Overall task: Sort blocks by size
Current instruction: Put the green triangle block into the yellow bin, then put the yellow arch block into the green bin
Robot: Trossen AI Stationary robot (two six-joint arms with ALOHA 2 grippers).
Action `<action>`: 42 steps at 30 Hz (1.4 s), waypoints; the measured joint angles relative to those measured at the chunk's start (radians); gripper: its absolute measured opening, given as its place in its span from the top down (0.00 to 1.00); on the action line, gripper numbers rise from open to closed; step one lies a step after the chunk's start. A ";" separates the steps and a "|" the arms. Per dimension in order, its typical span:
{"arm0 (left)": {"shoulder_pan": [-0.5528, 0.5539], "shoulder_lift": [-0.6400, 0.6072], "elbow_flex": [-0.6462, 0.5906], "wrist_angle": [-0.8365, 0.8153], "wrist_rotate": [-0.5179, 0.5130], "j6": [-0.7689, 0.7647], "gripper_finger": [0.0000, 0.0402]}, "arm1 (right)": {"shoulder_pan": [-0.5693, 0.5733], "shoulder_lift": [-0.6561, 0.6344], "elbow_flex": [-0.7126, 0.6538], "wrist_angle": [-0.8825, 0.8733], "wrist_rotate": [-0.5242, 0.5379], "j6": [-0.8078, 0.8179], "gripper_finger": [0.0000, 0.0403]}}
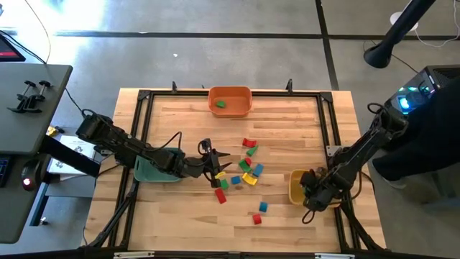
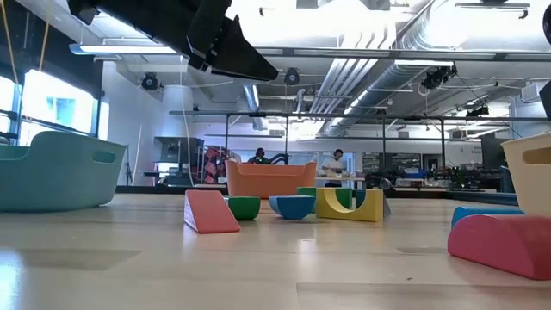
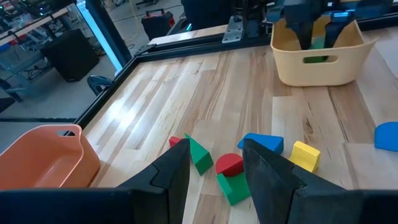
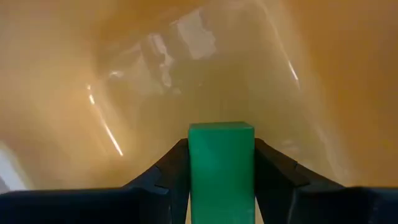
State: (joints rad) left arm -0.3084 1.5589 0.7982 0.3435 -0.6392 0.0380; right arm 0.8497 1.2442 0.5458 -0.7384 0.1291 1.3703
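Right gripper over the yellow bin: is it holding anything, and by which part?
Yes. The right gripper holds a green block by its two opposite sides, inside the yellow bin. The left gripper is open and holds nothing.

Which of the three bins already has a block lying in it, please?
The orange bin at the table's far edge: a green block lies inside it.

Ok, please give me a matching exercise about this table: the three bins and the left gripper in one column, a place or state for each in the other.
1. orange bin
2. yellow bin
3. teal bin
4. left gripper

a. jaws open, empty, above the loose blocks
b. beneath the left arm
c. far edge, small green block inside
d. right gripper inside, jaws shut on green block

Pairs: 1-c; 2-d; 3-b; 4-a
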 joint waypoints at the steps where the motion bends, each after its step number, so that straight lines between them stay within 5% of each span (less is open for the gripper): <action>1: 0.000 0.000 0.000 0.001 0.000 0.000 0.67 | 0.000 0.000 -0.002 -0.003 0.000 0.002 0.64; 6: 0.000 0.000 0.000 0.006 0.000 0.000 0.67 | -0.013 0.002 0.043 -0.128 0.001 0.035 0.46; 13: 0.000 0.000 0.000 0.016 0.001 0.000 0.67 | -0.008 0.002 0.253 -0.412 0.126 0.044 0.43; 18: -0.011 0.000 0.000 0.018 0.006 0.003 0.67 | -0.003 0.001 0.391 -0.411 0.407 -0.031 0.45; 22: -0.017 0.001 0.000 0.019 0.007 0.008 0.67 | -0.003 0.001 0.389 -0.115 0.711 -0.316 0.45; 27: -0.039 0.001 0.001 -0.015 0.007 0.042 0.67 | -0.073 0.014 0.247 0.520 0.787 -0.779 0.45; 31: -0.080 -0.017 0.001 -0.118 0.054 0.031 0.67 | -0.158 0.095 0.100 1.141 0.771 -1.149 0.45; 35: -0.130 -0.072 0.001 -0.315 0.155 -0.070 0.67 | -0.249 0.225 0.028 1.592 0.685 -1.329 0.45; 42: -0.148 -0.069 -0.001 -0.464 0.237 -0.178 0.67 | -0.359 0.418 0.098 1.708 0.431 -1.324 0.45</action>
State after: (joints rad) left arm -0.4568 1.4900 0.7976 -0.1205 -0.4019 -0.1403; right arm 0.4905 1.6622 0.6435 0.9695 0.5600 0.0463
